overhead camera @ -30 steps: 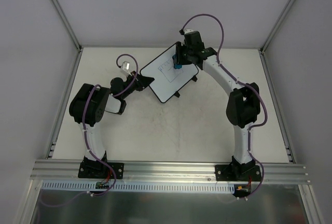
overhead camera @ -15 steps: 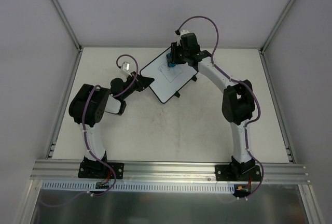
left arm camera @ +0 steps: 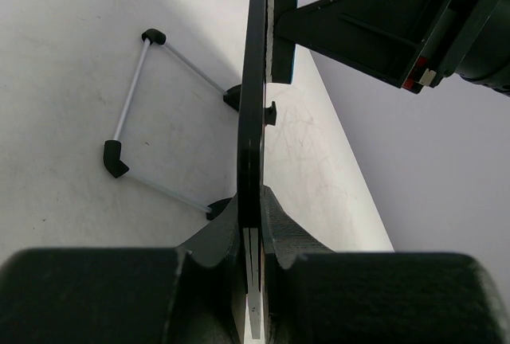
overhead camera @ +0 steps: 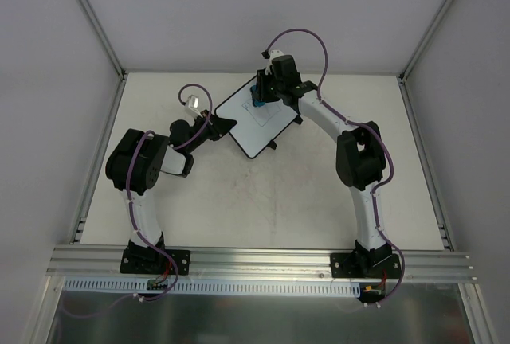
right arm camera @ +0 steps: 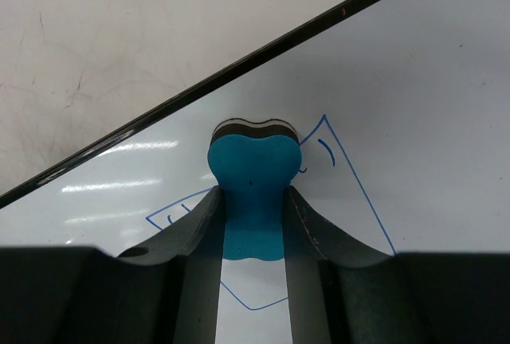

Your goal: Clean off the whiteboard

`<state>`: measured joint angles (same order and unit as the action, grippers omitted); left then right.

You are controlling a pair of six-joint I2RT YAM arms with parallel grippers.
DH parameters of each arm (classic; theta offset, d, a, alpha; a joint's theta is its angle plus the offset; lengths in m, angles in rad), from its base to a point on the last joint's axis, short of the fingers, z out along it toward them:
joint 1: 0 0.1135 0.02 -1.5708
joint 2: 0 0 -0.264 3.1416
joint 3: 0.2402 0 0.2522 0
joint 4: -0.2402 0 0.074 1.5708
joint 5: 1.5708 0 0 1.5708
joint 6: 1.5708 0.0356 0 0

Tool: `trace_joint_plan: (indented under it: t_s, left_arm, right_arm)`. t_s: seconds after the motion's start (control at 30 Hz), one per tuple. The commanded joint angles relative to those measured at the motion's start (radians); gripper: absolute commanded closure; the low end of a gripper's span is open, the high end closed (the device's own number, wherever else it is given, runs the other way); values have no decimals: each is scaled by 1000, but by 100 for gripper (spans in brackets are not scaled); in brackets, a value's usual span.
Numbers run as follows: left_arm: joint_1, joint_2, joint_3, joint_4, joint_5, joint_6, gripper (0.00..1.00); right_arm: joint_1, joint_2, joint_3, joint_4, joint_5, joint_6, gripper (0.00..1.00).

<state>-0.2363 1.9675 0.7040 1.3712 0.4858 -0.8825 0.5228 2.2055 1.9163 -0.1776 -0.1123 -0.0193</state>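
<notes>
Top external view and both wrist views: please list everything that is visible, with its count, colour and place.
whiteboard: one, white with black frame, far middle of the table, tilted
marker lines: several, blue, on the whiteboard around the eraser
eraser: one, blue, pressed on the whiteboard
wire stand: one, silver rods with black corners, behind the whiteboard, on the table
table: one, off-white, scuffed
rail: one, aluminium, near edge
cables: two, purple, along the arms
left arm: one, black and white, left side
right arm: one, black and white, right side
left pincer: one, black, shut on the whiteboard's edge
right pincer: one, black, shut on the eraser
</notes>
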Motion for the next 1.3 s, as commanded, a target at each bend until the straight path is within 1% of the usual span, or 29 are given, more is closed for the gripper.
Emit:
trace_joint_plan:
  t_s: [0.0,0.2,0.23,0.27,0.37,0.47,0.63,0.8,1.1,1.27]
  left_arm:
    - [-11,-12,-24,302,30,31,100]
    - [-11,-10,-29,301,34,34,100]
    - [-9,-10,-31,301,36,34,100]
    - [-11,-10,-31,301,37,34,100]
    - [-9,-10,-29,301,39,28,100]
    - [-11,-7,-28,299,46,23,100]
    - [-9,-13,-35,298,48,30,100]
    - [-11,-19,-38,298,51,33,100]
    - [-11,-18,-40,296,50,31,100]
    - [-11,-18,-40,296,51,31,100]
  right_arm:
    - [14,23,0,36,17,-2,100]
    - [-4,40,-11,36,33,16,100]
    - [-16,42,-11,35,34,56,100]
    - [-24,46,-11,24,40,73,98]
    - [-50,60,-11,6,46,151,98]
    - [-64,74,-8,-14,69,177,100]
    - [-96,108,30,-52,88,223,100]
    - [-129,122,26,-85,91,281,100]
    - [-149,111,-7,-94,95,271,100]
    - [-145,111,-3,-91,54,253,100]
